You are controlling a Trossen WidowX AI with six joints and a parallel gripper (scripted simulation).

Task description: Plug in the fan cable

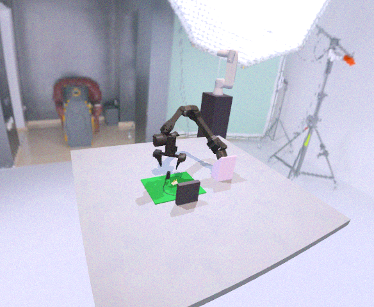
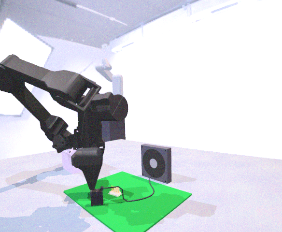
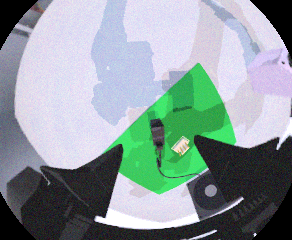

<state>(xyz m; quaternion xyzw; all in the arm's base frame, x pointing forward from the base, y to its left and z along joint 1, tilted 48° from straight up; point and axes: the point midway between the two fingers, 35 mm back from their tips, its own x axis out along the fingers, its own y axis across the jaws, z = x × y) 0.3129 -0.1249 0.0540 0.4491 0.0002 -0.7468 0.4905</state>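
In the exterior view, your gripper is pointing down above the black plug, its fingers spread wide and grasping nothing. The plug is sitting on the green board, apart from the header. Just beside it, the white header is showing its bare pins. Farther off, the cable is curving across the board to the fan, which is standing upright by the board's edge. Beyond, you're seeing the pale arm base on the table.
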